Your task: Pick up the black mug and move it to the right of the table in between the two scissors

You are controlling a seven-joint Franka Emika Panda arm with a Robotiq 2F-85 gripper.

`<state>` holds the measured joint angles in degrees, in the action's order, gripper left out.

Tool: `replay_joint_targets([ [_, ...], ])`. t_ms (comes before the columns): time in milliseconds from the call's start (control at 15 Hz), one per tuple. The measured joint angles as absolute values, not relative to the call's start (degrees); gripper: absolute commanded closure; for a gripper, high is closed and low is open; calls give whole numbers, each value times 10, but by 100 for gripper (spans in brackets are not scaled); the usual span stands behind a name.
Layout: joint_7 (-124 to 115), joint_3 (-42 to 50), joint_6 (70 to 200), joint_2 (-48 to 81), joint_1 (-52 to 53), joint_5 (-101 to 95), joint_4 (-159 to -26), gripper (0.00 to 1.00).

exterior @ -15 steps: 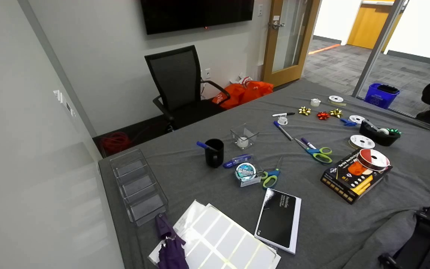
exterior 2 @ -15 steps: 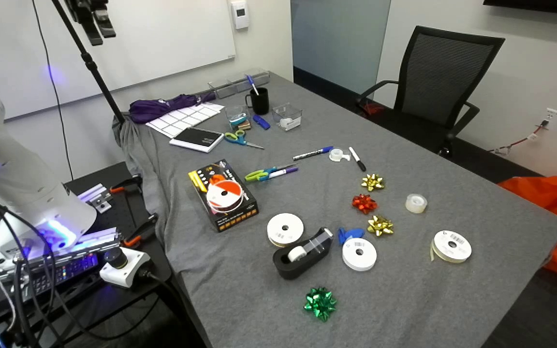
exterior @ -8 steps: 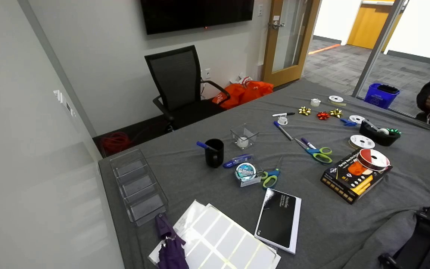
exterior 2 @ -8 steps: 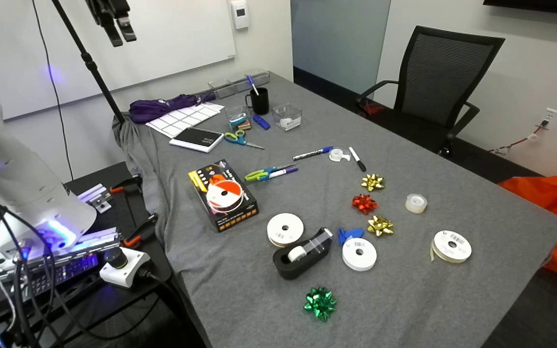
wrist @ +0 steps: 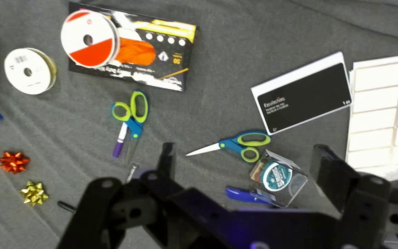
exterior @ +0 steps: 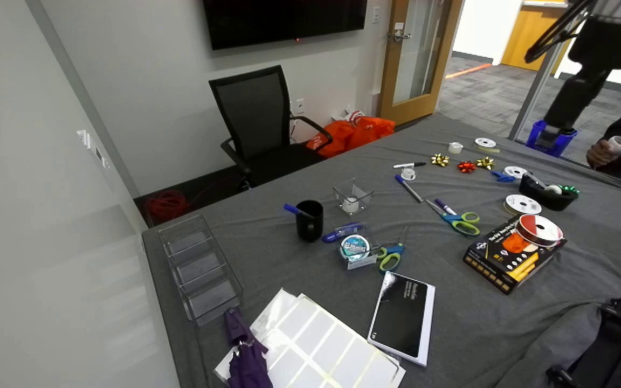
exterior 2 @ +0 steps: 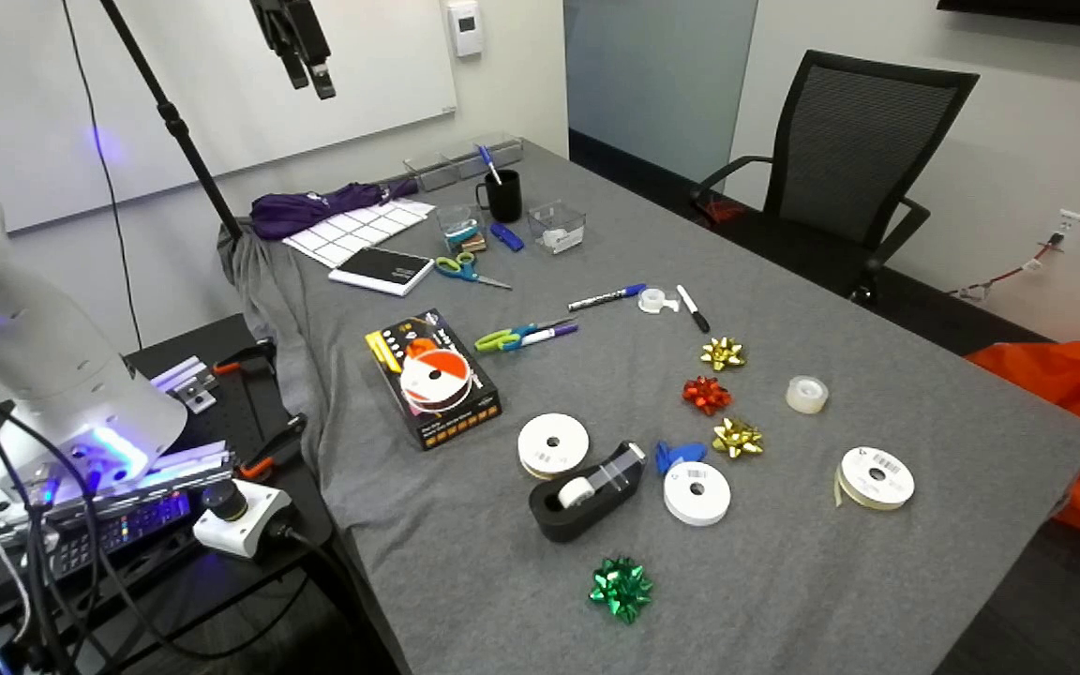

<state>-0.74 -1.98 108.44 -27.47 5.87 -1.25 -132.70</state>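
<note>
The black mug [exterior: 310,229] stands upright on the grey-draped table [exterior: 273,264] with a blue-capped marker in it. It also shows in an exterior view [exterior 2: 504,199] but not in the wrist view. One pair of scissors [exterior: 391,257] with green and blue handles lies by the notebook-like black pad; it also shows in the wrist view [wrist: 233,144]. The other scissors [exterior: 459,218] lie near the black-and-orange box, also in the wrist view [wrist: 135,121]. My gripper [wrist: 244,148] is open and empty, high above the table. It also shows in an exterior view [exterior 2: 312,84].
Near the mug are a clear box with a tape roll [exterior: 354,249], a blue stapler-like item [exterior: 344,231] and a clear tray [exterior: 352,199]. The black-and-orange box [exterior: 510,258] bears a ribbon spool. A tape dispenser [exterior 2: 587,492], spools and bows lie farther along.
My gripper has moved right, out over the table, in an exterior view, and has come into sight at the upper right of another. A person's hand has appeared at the right. The mug and scissors have not moved.
</note>
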Motion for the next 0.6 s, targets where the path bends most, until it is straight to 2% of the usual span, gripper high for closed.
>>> replay_joint_targets([
  [333, -30, -19, 1147, -182, 59, 97, -1278, 0],
  [600, -55, -22, 1160, -145, 59, 106, -1251, 0],
])
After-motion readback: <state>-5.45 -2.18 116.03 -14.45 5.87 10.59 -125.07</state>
